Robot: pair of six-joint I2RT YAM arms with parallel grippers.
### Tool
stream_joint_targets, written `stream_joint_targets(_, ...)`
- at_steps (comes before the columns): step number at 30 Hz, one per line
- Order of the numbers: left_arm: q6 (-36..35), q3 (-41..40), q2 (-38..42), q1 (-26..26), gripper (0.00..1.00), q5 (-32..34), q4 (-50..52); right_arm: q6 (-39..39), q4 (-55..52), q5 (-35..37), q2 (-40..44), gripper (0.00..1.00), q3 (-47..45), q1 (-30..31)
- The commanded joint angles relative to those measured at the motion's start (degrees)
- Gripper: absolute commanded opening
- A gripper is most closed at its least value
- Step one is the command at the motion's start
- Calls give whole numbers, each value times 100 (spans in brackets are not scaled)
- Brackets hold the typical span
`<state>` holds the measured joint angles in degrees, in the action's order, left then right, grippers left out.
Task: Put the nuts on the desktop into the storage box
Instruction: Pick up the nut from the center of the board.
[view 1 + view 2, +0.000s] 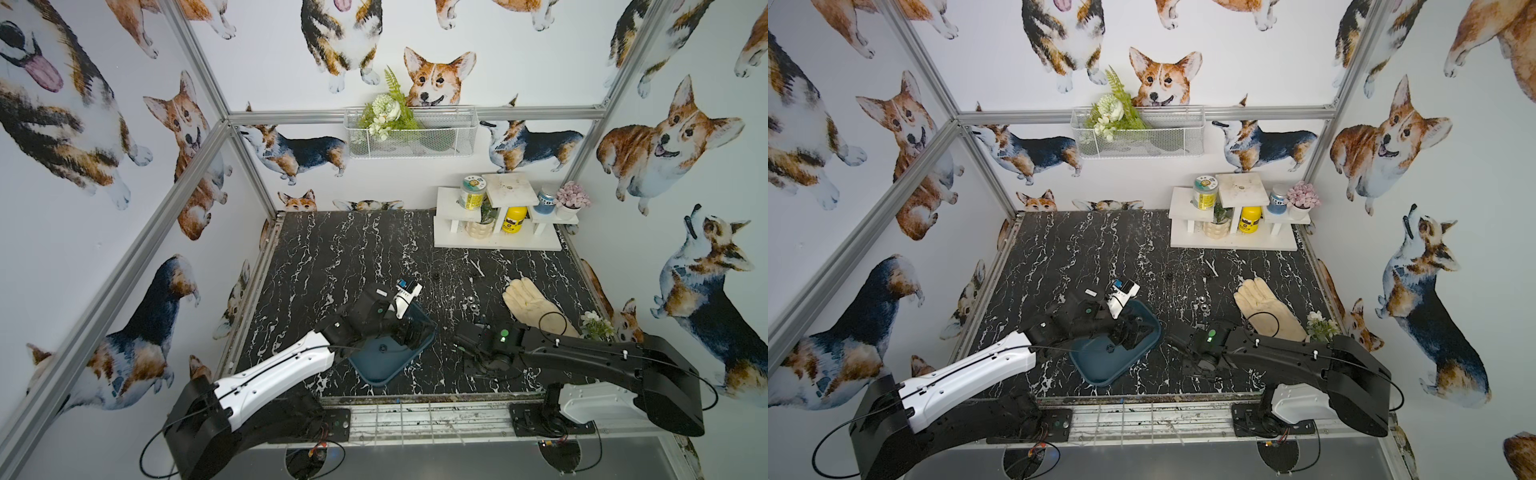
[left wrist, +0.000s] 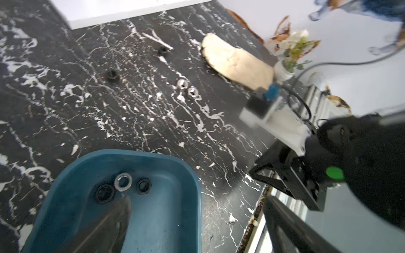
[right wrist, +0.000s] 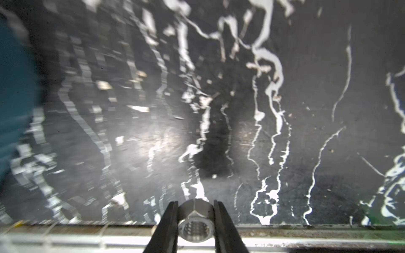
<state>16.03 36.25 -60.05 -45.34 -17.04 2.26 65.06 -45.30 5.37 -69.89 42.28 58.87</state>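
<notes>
The teal storage box sits on the black marble desktop, near its front. Three nuts lie inside the box: a silver one between two black ones. My left gripper hangs open over the box's right end, nothing between its fingers. My right gripper is shut on a silver nut, low over the desktop's front edge, right of the box. Two silver nuts and two black nuts lie loose on the desktop behind it.
A cream glove lies on the desktop at the right. Beside it, against the right wall, stands a small potted flower. A white stepped shelf with jars fills the back right corner. A white wire basket hangs on the back wall.
</notes>
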Motion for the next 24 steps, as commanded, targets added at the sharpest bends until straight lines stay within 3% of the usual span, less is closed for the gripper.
stream_joint_targets(1,-325,-896,646,1,100,-804,-2467,-555,-180,215,510,28,174,-20)
stream_joint_targets(4,-868,-1737,1359,-9,100,-1091,-3705,-868,-17,-90,1085,28,266,-166)
stream_joint_targets(11,-2835,-1211,1678,-145,100,-1421,-1749,-1227,1125,-2009,1963,28,249,-898)
stream_joint_targets(16,-3033,-1211,1619,-210,100,-1555,-1907,-1159,2728,-3484,2217,28,18,-899)
stream_joint_targets(24,-3299,-1050,1313,-581,100,-1639,-2059,-796,4117,-4123,2324,28,-206,-898)
